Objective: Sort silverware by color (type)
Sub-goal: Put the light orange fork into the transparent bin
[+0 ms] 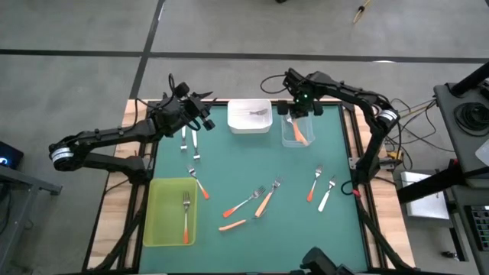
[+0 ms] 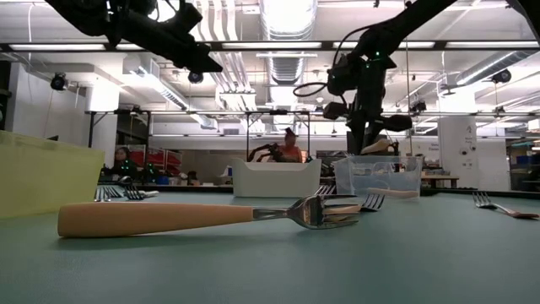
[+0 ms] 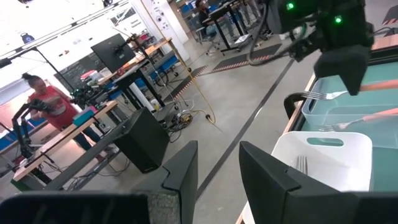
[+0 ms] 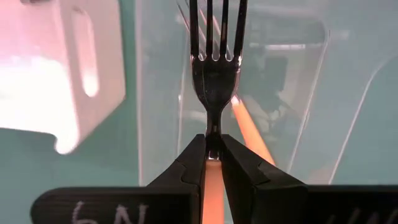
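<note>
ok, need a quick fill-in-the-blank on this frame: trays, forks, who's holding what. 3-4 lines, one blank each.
1. The right gripper is shut on a fork held over the ____ tray.
2. The yellow-green tray holds ____ fork.
3. The left gripper holds ____.
4. The white tray sits on the ____ tray's left in the high view.

Missing words: clear; one; nothing; clear

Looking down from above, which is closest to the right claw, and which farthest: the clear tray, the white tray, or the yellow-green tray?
From the right claw, holding a fork:
1. Clear tray, just beneath it.
2. White tray, beside it, toward the left arm.
3. Yellow-green tray, at the opposite near corner.
</note>
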Robot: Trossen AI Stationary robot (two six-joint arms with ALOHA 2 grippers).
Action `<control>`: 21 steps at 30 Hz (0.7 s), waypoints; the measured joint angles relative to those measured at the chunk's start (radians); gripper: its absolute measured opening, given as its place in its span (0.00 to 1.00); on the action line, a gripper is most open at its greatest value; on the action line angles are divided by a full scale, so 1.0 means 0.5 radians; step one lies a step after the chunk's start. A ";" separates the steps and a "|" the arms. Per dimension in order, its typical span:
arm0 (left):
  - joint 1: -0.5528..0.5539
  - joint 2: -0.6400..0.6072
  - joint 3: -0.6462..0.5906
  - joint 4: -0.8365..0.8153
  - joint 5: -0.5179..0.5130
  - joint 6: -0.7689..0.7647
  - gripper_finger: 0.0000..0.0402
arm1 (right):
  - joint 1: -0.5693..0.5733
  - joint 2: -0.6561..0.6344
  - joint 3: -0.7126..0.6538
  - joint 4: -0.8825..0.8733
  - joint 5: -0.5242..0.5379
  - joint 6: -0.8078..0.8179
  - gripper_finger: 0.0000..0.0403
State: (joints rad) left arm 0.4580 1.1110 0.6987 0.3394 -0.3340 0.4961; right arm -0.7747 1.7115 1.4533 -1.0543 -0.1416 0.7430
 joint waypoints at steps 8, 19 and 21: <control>0.000 0.000 0.000 -0.013 0.000 0.000 0.25 | 0.018 0.003 -0.018 -0.097 -0.041 0.045 0.07; 0.001 0.000 0.000 -0.043 -0.124 0.028 0.25 | -0.001 0.012 -0.142 0.015 0.072 0.110 0.07; 0.001 0.000 0.000 -0.047 -0.124 0.031 0.25 | 0.000 0.013 -0.166 0.031 0.071 0.112 0.07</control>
State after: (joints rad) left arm 0.4582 1.1110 0.6987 0.3158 -0.3959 0.5114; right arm -0.7746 1.7180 1.3702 -1.0390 -0.1061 0.7991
